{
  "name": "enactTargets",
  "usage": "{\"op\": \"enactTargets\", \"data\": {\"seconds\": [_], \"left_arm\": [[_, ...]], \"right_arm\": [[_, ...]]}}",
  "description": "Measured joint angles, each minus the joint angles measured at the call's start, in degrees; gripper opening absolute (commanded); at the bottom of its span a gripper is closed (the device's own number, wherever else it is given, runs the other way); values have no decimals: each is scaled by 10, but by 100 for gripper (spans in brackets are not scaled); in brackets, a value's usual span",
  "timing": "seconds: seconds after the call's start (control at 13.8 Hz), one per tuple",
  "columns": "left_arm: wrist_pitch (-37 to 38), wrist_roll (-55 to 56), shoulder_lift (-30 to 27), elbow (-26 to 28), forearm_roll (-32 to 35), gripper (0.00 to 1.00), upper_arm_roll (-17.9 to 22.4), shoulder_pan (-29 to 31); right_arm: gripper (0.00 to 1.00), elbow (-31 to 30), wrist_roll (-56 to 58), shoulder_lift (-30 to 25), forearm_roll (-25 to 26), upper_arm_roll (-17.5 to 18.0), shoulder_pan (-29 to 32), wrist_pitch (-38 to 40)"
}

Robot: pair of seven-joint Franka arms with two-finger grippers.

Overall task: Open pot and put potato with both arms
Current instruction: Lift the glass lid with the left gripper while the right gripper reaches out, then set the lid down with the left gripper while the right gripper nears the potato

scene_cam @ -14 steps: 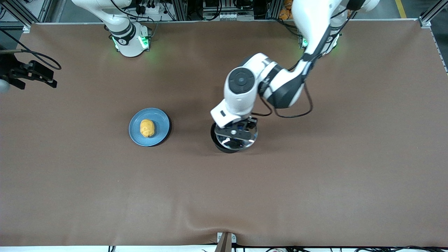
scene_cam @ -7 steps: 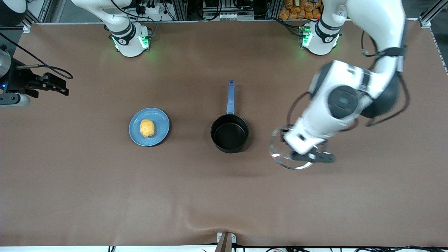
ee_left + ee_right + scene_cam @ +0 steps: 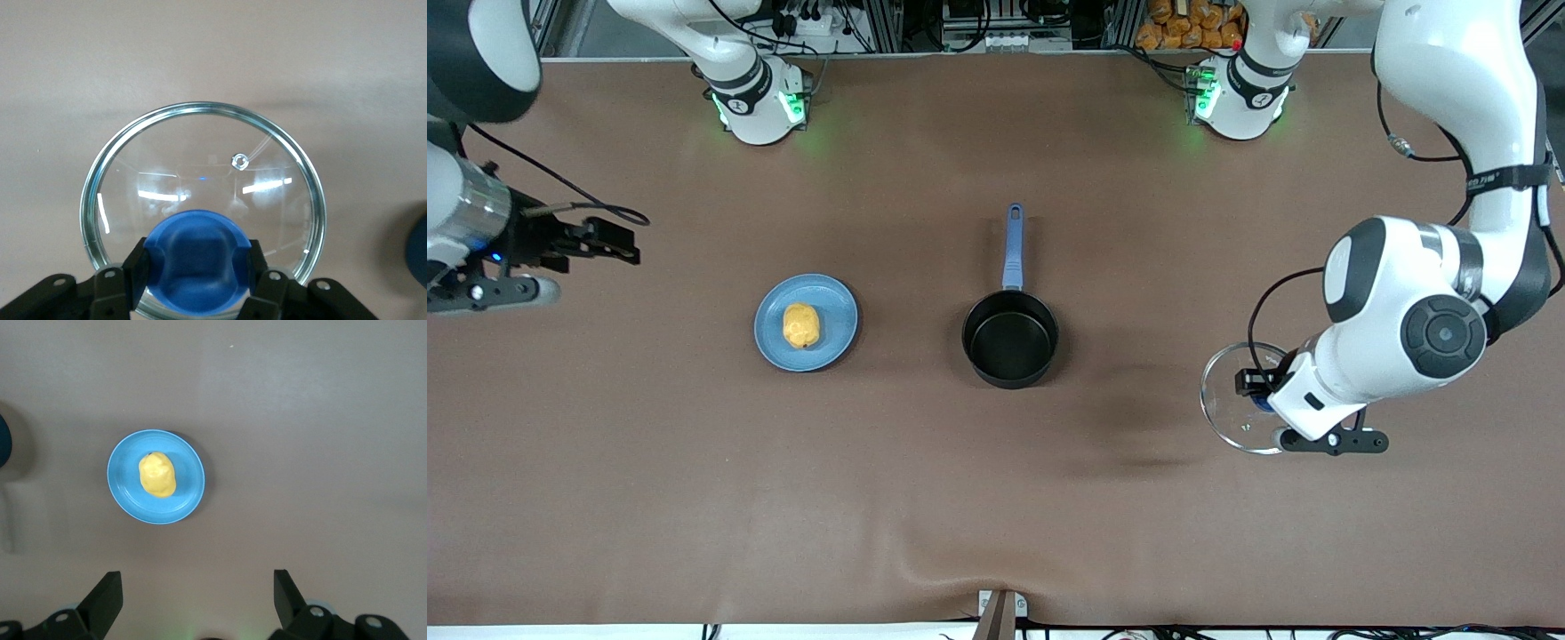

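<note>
The black pot [image 3: 1010,338] stands uncovered in the middle of the table, and its blue handle [image 3: 1013,244] points toward the robots' bases. The yellow potato [image 3: 801,325] lies on the blue plate [image 3: 836,307], beside the pot toward the right arm's end; both show in the right wrist view, the potato [image 3: 157,475] on the plate [image 3: 190,477]. My left gripper [image 3: 1263,400] is shut on the blue knob [image 3: 197,263] of the glass lid [image 3: 1227,396] and holds it above the table toward the left arm's end. My right gripper [image 3: 609,242] is open and empty, up in the air at the right arm's end.
The brown table cover [image 3: 996,498] has a raised wrinkle near the front edge by a small bracket [image 3: 1000,609]. The two arm bases [image 3: 760,102] stand along the table's back edge.
My left gripper lifted the lid off the pot and carried it to the left arm's end of the table. My right gripper moved in from the table's edge toward the plate.
</note>
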State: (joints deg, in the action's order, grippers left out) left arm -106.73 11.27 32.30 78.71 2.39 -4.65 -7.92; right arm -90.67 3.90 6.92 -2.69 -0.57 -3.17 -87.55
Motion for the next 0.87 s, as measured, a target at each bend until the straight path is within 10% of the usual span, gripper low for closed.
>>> {"op": "enactTargets", "data": {"seconds": [0.87], "left_arm": [[-183,-11,30,158,14,0,-1,43]], "right_arm": [[100,-207,1,13,-7,3,-70,-237]]}}
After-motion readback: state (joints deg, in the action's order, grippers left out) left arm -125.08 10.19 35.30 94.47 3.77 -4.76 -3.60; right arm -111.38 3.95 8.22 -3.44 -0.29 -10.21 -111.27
